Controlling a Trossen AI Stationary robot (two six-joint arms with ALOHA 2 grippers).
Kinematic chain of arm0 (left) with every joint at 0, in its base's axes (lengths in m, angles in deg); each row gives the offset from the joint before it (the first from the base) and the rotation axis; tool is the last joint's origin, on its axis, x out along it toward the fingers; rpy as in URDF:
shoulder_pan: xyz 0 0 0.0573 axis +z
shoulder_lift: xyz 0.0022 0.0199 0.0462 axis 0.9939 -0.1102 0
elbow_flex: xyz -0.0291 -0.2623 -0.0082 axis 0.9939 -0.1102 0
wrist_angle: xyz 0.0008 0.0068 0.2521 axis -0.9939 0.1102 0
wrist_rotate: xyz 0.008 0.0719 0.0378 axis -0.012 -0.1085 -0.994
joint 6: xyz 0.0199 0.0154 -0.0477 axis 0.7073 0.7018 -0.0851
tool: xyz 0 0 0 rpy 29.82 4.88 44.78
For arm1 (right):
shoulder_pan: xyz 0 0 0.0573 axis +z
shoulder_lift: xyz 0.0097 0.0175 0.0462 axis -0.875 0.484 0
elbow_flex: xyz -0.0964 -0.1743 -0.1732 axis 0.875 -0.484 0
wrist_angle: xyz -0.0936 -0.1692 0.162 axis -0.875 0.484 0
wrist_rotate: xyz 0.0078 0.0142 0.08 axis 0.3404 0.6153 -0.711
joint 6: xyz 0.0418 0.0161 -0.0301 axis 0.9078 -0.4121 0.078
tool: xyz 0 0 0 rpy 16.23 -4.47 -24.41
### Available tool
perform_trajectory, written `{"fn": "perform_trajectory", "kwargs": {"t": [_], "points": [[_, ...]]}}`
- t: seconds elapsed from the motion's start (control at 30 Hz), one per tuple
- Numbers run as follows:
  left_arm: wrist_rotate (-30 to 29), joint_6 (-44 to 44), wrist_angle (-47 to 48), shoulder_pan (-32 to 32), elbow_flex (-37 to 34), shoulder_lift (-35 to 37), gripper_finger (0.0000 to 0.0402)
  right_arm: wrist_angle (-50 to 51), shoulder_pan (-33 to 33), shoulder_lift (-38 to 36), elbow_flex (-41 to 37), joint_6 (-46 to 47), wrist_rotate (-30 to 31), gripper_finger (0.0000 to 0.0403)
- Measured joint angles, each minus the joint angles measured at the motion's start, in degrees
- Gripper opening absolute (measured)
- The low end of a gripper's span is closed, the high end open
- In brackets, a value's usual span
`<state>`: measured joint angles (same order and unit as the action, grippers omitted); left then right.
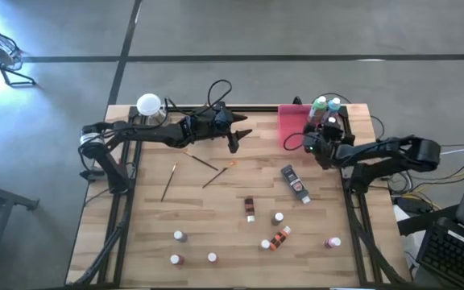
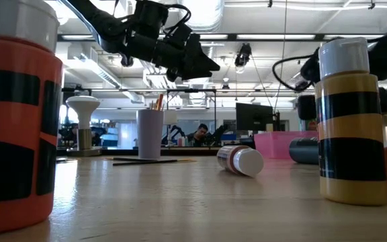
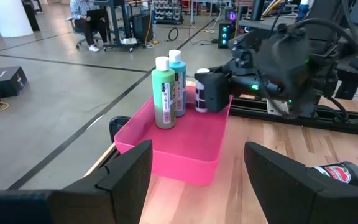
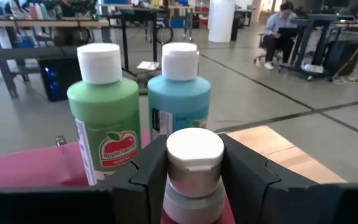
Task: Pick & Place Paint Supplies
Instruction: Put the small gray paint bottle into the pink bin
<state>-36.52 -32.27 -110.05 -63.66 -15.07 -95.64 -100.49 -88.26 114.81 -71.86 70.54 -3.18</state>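
Right end effector (image 4: 194, 180) is clamped on a white-capped paint bottle (image 4: 194, 163), upright over the pink tray (image 3: 179, 146) at the desk's (image 1: 216, 209) far right. Just beyond stand a green bottle (image 4: 104, 124) and a blue bottle (image 4: 180, 93) in the tray. Left end effector (image 1: 234, 138) hovers wide and empty mid-desk; further bottles lie scattered along the near edge.

a green paint bottle (image 4: 104, 118) and a light blue paint bottle (image 4: 180, 99), both white-capped, stand upright side by side in the pink tray. just beside them a third white-capped bottle (image 4: 195, 168) sits upright, clamped between dark fingers. thin brushes (image 1: 208, 167) lie flat mid-table. a dark tube (image 1: 295, 184) lies on its side. a brown bottle (image 1: 249, 208) and an orange-and-black striped bottle (image 1: 279, 238) lie tipped over, and several small white-capped bottles (image 1: 180, 236) stand scattered along the near edge.
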Motion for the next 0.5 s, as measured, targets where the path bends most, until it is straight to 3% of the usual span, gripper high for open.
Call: {"fn": "perform_trajectory", "kwargs": {"t": [0.13, 0.37, 0.5], "points": [[0.2, 0.0, 0.0, 0.0, 0.0, 0.0, 0.0259, -0.1, -1.8, 4.0, 2.4, 0.9, -2.1, 0.0135], [0.3, 0.1, 0.1, 0.0, 0.0, 0.0, 0.0259, -0.2, -2.9, 9.5, 6.3, 0.9, -2.6, 0.0113], [0.3, 0.3, 0.2, 0.0, 0.0, 0.0, 0.0259, -0.4, -3.4, 11.7, 7.6, 1.0, -2.7, 0.0131]]}}
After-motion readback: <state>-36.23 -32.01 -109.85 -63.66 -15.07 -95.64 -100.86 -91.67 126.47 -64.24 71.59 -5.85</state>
